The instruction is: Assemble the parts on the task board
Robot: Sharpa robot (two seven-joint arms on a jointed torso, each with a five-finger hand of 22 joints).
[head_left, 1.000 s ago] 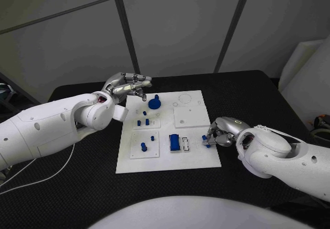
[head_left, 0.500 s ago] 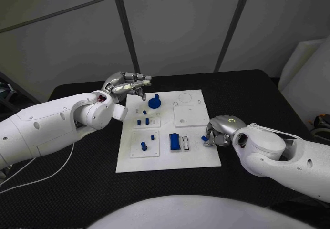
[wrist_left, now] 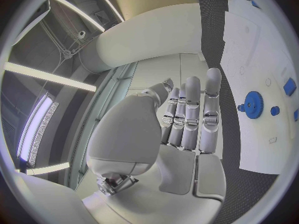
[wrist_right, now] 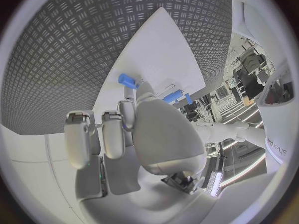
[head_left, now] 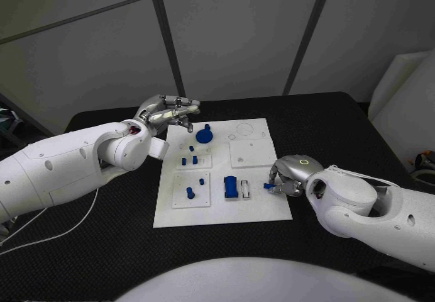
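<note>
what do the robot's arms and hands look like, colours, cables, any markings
Both arms are smooth, glossy white shells with bulbous rounded joints. Each ends in a silver metallic hand with segmented fingers: left hand, right hand. The right hand's back carries a small glowing ring light. A thin white cable loops along the right forearm, and another white cable trails beneath the left arm.

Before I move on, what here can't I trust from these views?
- Right hand: head view, its own knuckles hide the grip on the small blue part; held or merely touched, unclear.
- Left hand: head view, fingertip contents too small; the left wrist view shows straight fingers.
- Task board: whether the parts are seated is too small to tell.
</note>
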